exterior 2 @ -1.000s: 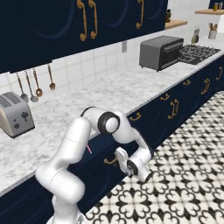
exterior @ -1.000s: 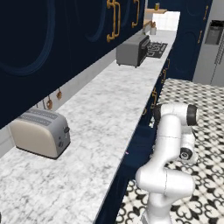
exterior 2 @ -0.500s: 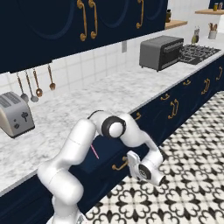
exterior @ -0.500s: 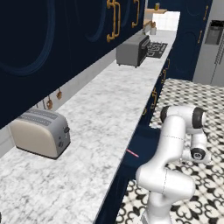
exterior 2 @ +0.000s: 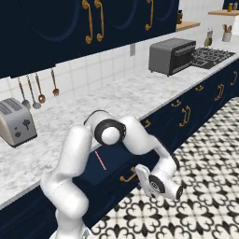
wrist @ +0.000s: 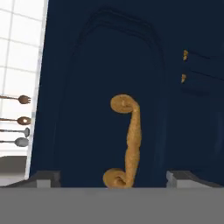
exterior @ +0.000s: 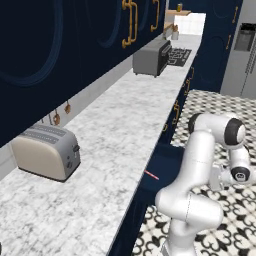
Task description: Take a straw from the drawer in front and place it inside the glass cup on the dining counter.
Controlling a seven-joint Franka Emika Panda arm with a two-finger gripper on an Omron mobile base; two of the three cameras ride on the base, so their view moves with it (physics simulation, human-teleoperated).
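Observation:
The navy drawer point(exterior 2: 109, 169) stands pulled out from under the marble worktop point(exterior: 115, 125). Inside it lies the thin red-pink straw point(exterior 2: 100, 160), also visible from the left point(exterior: 151, 175). My gripper point(exterior 2: 138, 174) sits low in front of the drawer's flat front, right by its brass handle point(exterior 2: 127, 177). In the hand view the handle point(wrist: 127, 144) runs up the middle, a little beyond my two widely spread fingertips point(wrist: 43, 177). The gripper is open and holds nothing. The glass cup and the dining counter are out of view.
A silver toaster point(exterior: 45, 150) stands on the worktop's near end, and a dark toaster oven point(exterior 2: 172, 56) stands further along by the stove. Utensils point(exterior 2: 37, 88) hang on the tiled wall. Patterned tile floor point(exterior 2: 205, 186) lies open behind my hand.
The drawer has slid further out as my hand drew back from the cabinets. More of the straw shows inside it now.

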